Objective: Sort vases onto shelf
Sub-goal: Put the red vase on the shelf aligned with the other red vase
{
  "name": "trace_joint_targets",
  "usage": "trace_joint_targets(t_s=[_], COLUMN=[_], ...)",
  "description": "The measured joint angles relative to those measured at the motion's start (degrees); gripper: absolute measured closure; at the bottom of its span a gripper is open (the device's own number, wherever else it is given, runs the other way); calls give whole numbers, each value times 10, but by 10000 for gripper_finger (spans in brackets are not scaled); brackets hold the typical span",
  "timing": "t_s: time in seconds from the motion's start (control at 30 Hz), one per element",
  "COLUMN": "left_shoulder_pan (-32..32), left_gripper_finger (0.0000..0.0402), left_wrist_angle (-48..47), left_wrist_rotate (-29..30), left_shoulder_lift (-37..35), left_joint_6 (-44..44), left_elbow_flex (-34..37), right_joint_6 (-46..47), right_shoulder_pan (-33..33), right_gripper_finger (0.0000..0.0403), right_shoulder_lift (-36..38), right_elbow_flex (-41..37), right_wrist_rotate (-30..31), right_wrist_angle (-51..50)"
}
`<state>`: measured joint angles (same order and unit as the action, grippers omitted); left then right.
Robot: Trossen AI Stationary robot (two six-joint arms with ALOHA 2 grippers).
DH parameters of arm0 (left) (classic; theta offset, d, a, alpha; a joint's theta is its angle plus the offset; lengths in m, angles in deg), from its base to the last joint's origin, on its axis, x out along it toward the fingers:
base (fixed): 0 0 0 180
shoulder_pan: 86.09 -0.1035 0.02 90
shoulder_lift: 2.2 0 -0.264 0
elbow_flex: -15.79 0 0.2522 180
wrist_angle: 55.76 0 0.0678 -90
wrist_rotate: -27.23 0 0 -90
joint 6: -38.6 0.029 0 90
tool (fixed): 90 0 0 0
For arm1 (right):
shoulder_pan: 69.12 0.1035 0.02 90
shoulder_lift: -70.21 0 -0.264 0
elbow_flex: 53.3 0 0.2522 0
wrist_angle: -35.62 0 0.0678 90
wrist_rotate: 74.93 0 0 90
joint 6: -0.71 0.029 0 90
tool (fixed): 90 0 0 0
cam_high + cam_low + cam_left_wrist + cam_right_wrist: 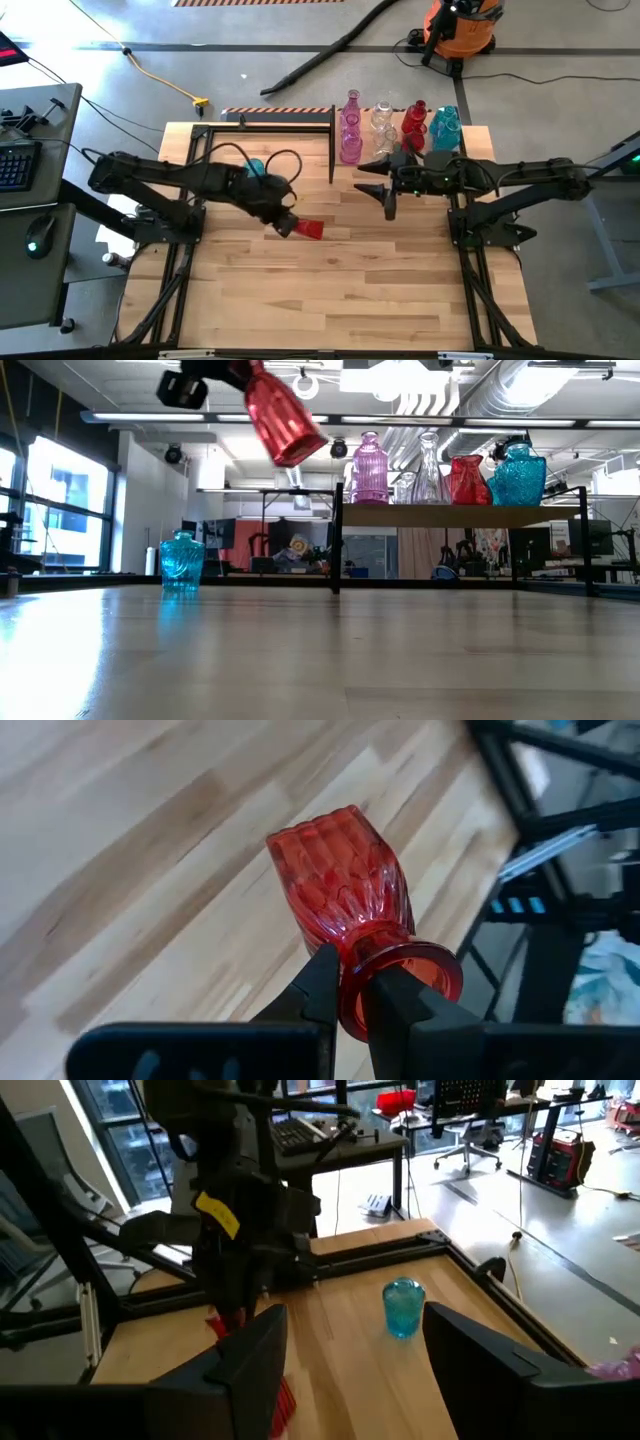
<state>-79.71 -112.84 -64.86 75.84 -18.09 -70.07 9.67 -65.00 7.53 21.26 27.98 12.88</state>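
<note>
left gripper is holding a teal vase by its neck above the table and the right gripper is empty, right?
Not quite: the vase in the left gripper is red, not teal, as the left wrist view shows. The teal vase stands on the table. The rest holds: gripped at the neck, above the table, right gripper empty.

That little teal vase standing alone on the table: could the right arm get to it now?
Probably yes. The right gripper is open and empty, and the teal vase stands alone on bare wood ahead of it. The left gripper, holding the red vase, hangs close by and could crowd it.
</note>
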Motion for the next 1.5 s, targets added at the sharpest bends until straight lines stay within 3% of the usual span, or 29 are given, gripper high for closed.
trace_joint_targets(t_s=[0.4,0.7,1.5], left_shoulder_pan=[-50,-82,-132], left_gripper_finger=[387,387,387], left_wrist_angle=[92,151,70], left_wrist_rotate=[-32,-95,-158], left_shoulder_lift=[0,0,0], left_joint_6=[101,141,250], left_elbow_flex=[0,0,0], right_joint_6=[0,15,155], right_shoulder_pan=[-8,-9,-9], right_gripper_finger=[185,185,185], right_shoulder_lift=[-62,-104,-182], right_elbow_flex=[0,0,0], right_wrist_rotate=[3,-28,-48], right_wrist_angle=[112,178,169])
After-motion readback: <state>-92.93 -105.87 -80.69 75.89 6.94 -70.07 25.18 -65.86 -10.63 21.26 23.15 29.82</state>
